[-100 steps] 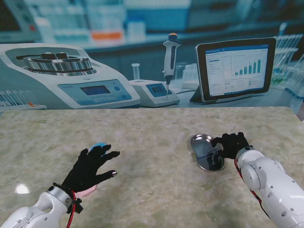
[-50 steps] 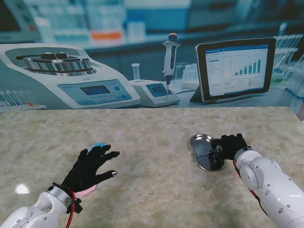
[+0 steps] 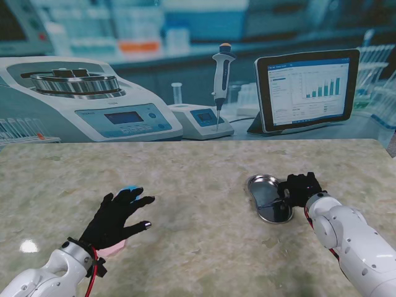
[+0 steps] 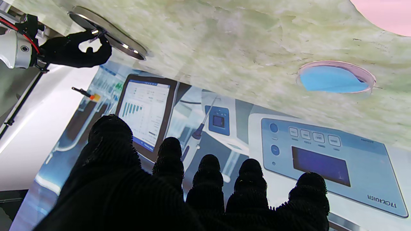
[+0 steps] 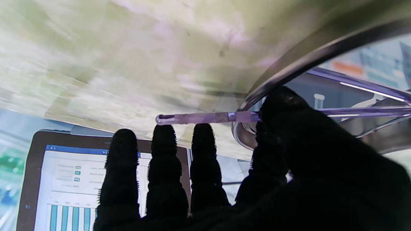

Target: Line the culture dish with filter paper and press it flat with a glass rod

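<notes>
Since a second ago our right hand has drawn in tighter over the right rim of the steel tray, while our left hand has barely shifted. Behind the table only the printed lab backdrop stands, and nothing blocks the stretch between our hands. In the right wrist view the glass rod lies across the tray's rim with our thumb on it; whether the fingers truly grip it we cannot tell. Our left hand is spread and holds nothing. The culture dish holds blue filter paper, one edge looking lifted. From the stand our left hand hides most of that dish, and something pink shows beneath the wrist.
</notes>
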`<action>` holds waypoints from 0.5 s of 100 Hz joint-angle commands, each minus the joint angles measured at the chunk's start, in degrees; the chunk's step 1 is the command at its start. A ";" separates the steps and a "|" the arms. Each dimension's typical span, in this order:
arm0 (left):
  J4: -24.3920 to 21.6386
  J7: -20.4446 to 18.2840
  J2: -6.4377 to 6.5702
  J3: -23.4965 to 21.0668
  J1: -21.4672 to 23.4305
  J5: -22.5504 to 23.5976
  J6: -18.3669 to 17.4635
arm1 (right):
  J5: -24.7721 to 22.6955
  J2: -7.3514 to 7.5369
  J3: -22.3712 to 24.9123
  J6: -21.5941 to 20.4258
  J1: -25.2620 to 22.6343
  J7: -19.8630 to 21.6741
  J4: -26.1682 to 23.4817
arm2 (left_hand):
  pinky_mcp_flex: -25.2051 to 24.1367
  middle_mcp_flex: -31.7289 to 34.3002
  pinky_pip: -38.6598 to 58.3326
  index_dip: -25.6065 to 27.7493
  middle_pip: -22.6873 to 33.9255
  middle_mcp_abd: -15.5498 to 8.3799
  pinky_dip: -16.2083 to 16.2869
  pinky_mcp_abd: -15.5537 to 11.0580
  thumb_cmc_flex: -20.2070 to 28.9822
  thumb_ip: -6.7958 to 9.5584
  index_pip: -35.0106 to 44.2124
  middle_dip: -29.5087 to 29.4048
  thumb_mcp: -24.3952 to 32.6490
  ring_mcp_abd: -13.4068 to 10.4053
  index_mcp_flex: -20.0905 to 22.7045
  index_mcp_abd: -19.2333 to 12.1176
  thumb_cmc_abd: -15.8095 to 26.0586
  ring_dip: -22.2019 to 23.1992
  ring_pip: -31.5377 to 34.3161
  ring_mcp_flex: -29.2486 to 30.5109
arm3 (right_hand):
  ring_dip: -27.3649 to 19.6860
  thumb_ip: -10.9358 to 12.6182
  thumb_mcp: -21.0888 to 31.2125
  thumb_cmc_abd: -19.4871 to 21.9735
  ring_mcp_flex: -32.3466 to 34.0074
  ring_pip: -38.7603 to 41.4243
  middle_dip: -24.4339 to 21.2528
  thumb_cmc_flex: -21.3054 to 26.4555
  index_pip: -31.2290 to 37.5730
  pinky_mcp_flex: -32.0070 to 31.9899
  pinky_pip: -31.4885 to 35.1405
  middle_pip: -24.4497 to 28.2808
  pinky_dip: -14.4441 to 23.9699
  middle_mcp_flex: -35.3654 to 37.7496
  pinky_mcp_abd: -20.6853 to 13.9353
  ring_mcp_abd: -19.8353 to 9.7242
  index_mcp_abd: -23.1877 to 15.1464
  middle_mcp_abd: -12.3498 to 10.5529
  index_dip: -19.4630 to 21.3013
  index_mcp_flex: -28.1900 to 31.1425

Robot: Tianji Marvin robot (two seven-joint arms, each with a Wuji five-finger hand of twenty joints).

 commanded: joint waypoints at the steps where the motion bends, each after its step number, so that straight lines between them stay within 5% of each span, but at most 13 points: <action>1: -0.18 0.01 -0.07 -0.08 0.21 0.09 0.25 | 0.05 -0.11 -0.27 -0.08 -0.13 -0.17 0.25 | -0.26 -2.14 -2.60 -0.47 -1.52 -0.69 -2.07 -1.16 0.38 1.19 -1.35 -1.79 -1.35 -0.08 -1.16 -0.10 2.27 -1.04 -1.23 -1.69 | 0.63 -1.56 2.13 -1.37 1.64 1.21 0.68 1.53 2.35 0.12 1.68 0.66 1.09 0.71 0.58 0.91 -1.71 0.26 -0.32 3.20; 20: -0.14 0.19 -0.11 -0.15 0.19 0.11 0.36 | 0.36 -0.22 -0.21 -0.50 0.01 -1.63 0.71 | -0.26 -2.16 -2.62 -0.49 -1.54 -0.74 -2.09 -1.15 0.39 1.19 -1.39 -1.92 -1.35 -0.13 -1.23 -0.10 2.26 -1.07 -1.24 -1.68 | 0.64 -1.91 1.56 -0.24 3.00 1.37 0.60 1.87 3.14 0.31 1.74 0.80 1.08 2.75 0.82 0.70 -1.50 -0.41 -0.62 7.42; 50: -0.29 -0.17 -0.06 -0.34 0.21 0.28 0.63 | 0.31 -0.27 0.44 -1.55 -0.10 -2.71 0.68 | -0.25 -2.20 -2.66 -0.58 -1.77 -0.95 -2.15 -1.25 0.22 1.19 -1.56 -2.37 -1.39 -0.26 -1.61 -0.19 2.43 -1.40 -1.44 -1.68 | 0.19 -2.84 0.22 0.68 7.37 0.76 -1.07 2.47 2.90 1.54 2.03 -1.48 0.82 9.58 0.88 -0.58 -0.86 -5.47 -1.19 9.24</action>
